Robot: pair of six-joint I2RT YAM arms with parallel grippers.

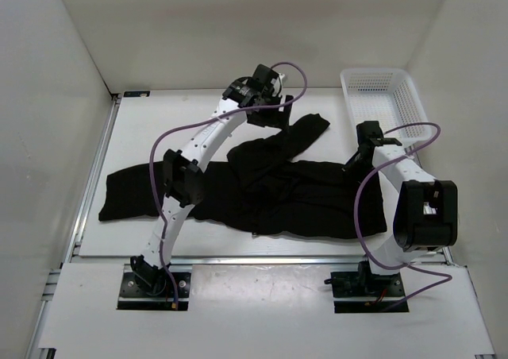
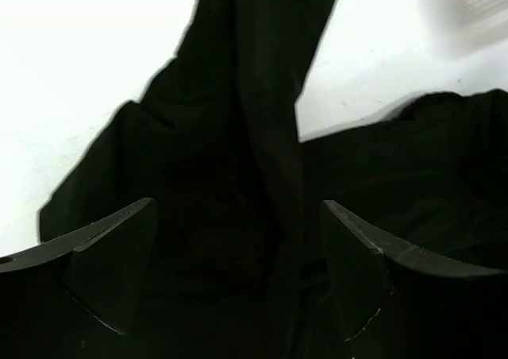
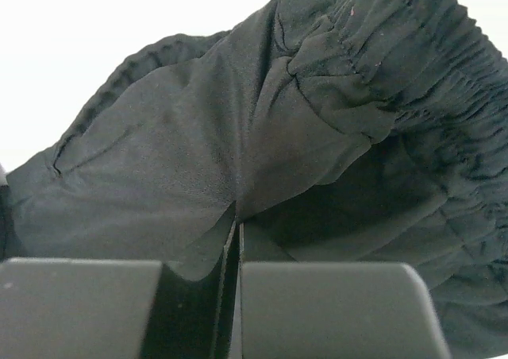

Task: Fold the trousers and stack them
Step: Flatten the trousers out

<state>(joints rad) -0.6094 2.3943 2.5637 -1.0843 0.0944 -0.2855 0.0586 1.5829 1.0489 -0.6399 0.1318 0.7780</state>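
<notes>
Overhead and wrist views, early stage of the fold. The black trousers (image 1: 262,192) lie loosely spread on the table (image 1: 159,121), reaching from just beside the white mesh basket (image 1: 373,71) to well away from it. One leg runs flat and straight away from the basket; the other is bent back on itself, its end lying near the basket's near-left corner. The middle of the garment is rumpled, with no clean crease visible.

The left gripper (image 1: 274,114) hangs over the bent leg, on the side away from the basket, with its jaws spread wide and nothing between them; the wrist view shows only loose cloth lying below the left gripper (image 2: 238,208). The right gripper (image 1: 361,148), just below the basket, is clamped tight on a pinch of cloth next to the gathered elastic waistband (image 3: 413,49), as its own view shows (image 3: 236,256).

Judged progress: one leg partly brought over, not aligned. Left to do: lay leg on leg, fold lengthwise into a compact bundle, and stack it
</notes>
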